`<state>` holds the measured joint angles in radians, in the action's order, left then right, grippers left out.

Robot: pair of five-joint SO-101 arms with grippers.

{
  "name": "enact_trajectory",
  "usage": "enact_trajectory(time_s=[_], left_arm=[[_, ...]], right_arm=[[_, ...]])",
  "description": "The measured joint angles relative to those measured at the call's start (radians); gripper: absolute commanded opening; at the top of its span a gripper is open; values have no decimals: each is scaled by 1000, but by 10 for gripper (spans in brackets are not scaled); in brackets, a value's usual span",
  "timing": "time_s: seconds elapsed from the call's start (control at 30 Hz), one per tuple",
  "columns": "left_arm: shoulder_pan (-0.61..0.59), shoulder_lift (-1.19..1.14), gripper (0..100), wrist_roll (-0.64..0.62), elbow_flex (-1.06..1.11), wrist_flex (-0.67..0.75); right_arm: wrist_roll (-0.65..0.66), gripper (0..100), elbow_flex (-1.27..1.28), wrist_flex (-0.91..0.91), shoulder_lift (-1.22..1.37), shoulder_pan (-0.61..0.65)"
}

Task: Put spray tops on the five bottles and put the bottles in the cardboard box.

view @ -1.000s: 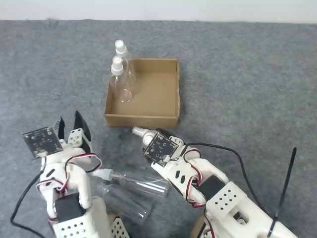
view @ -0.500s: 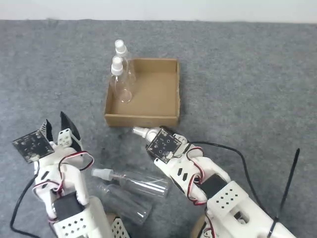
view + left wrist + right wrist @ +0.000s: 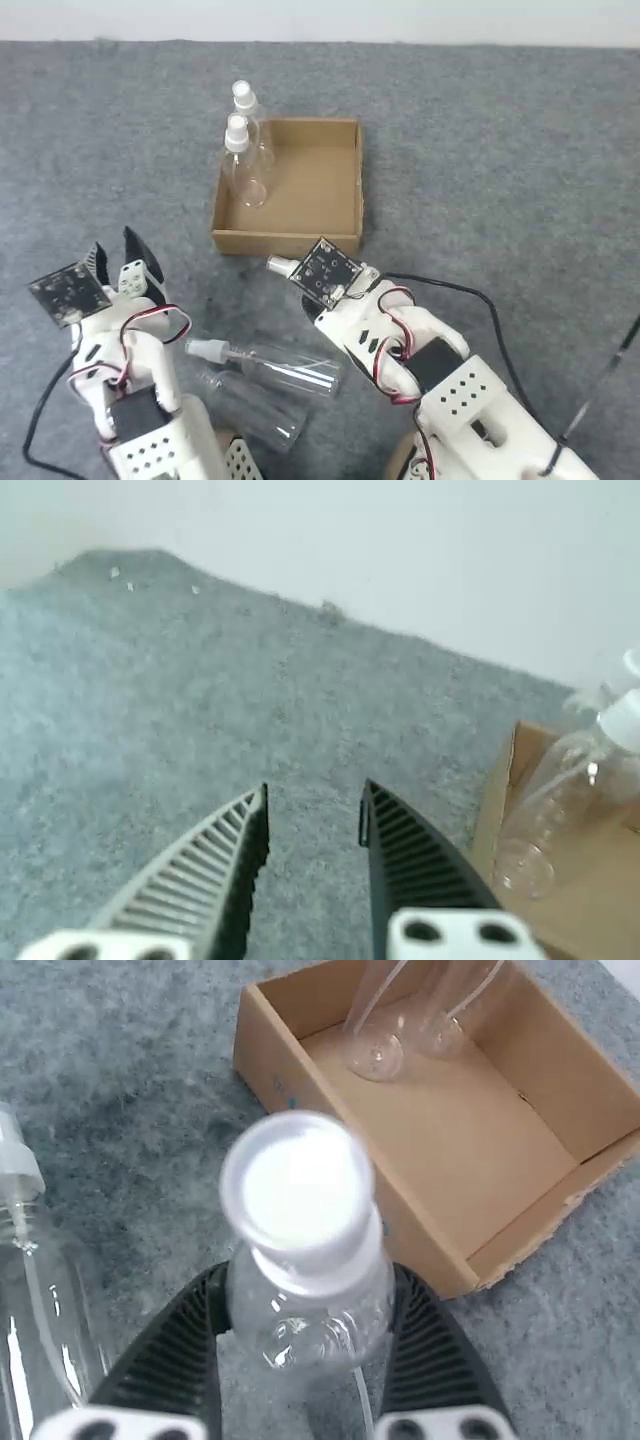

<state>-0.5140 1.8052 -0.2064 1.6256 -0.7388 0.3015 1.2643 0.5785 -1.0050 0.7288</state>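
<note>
Nearest the robot's base, two clear bottles lie on their sides on the grey carpet, touching each other. The upper one [image 3: 275, 368] wears a white spray top. Whether the lower one [image 3: 250, 412] has a top cannot be told.

Just beyond them, the left gripper [image 3: 113, 245] hangs above the carpet with its jaws apart, holding nothing. The right gripper [image 3: 307, 1295] is clamped on a third bottle [image 3: 300, 1240] just below its white spray top, and the top points up toward the wrist camera, just beside the cardboard box's near wall.

Inside the box, two capped bottles [image 3: 248, 170] stand upright in the far left corner, one behind the other [image 3: 252, 120].

The risks, as a judgement: the grip sits on smooth, rounded plastic near the neck, so the bottle could slip or swing as it is lifted. A low approach could catch the near wall and shove the light box. A placement too far left could topple the standing pair.
</note>
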Motion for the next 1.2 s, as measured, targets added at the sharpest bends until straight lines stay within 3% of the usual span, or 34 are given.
enact_trajectory(time_s=[0.5, 1.2], left_arm=[[0, 0, 137, 0, -2, 0], [0, 0, 141, 0, -2, 0]], right_arm=[[-2, 6, -299, 236, 0, 0], [-6, 6, -609, 245, 0, 0]])
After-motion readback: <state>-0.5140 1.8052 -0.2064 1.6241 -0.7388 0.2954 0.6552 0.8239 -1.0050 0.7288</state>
